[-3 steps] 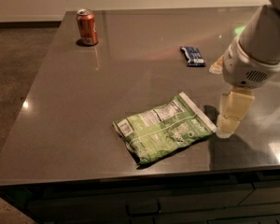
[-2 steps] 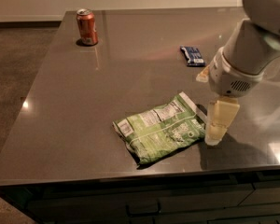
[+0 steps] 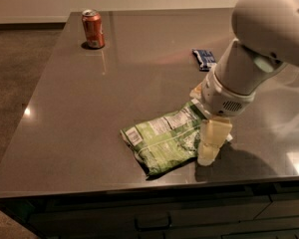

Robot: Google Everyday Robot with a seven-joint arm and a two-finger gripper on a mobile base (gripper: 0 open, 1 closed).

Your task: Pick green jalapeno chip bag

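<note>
The green jalapeno chip bag (image 3: 162, 137) lies flat near the front edge of the dark table (image 3: 89, 103), its white nutrition label and barcode patch facing up. My gripper (image 3: 209, 151) hangs from the white arm (image 3: 254, 54) and is low over the bag's right end, at or just above the table surface. The cream-coloured fingers (image 3: 213, 138) overlap the bag's right edge and hide part of its seal.
A red soda can (image 3: 92, 29) stands upright at the back left of the table. A small dark blue wrapper (image 3: 205, 59) lies at the back right, behind the arm. The table's front edge runs just below the bag.
The arm and gripper have moved left and down, from beside the bag's right end to over its right edge. The bag, can and wrapper have not moved.
</note>
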